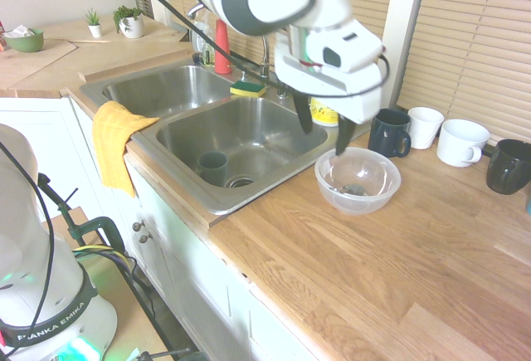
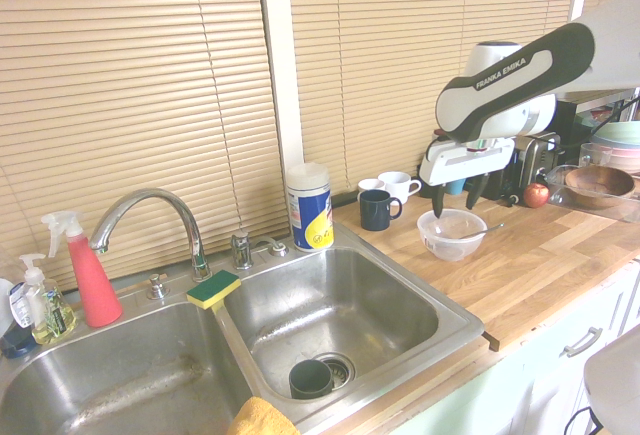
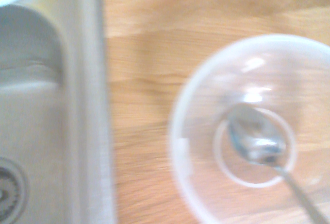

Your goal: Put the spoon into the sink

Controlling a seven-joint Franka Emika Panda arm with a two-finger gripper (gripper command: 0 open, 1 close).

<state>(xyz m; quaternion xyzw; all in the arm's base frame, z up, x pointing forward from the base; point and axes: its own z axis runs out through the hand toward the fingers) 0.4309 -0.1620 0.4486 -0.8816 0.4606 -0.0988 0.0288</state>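
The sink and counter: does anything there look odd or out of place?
Nothing looks spilled or broken. The one oddity is a dark cup sitting in the sink beside the drain, while other mugs stand on the counter.

The sink [image 2: 467,326] is set into the countertop [image 1: 332,253], between its front and back edges. To the sink's right the bowl [image 2: 452,235] stands on the countertop, with the spoon [image 3: 255,136] in it, its handle reaching over the rim. Mugs [image 1: 462,143] line the back edge behind the bowl. A canister [image 2: 311,210] stands at the sink's back right corner; the tap [image 2: 190,220] rises behind the basins, a sponge [image 2: 213,290] in front of it. In the right basin a cup [image 2: 311,379] sits just left of the drain [image 2: 341,369]. A towel [image 1: 116,141] hangs over the countertop's front edge.
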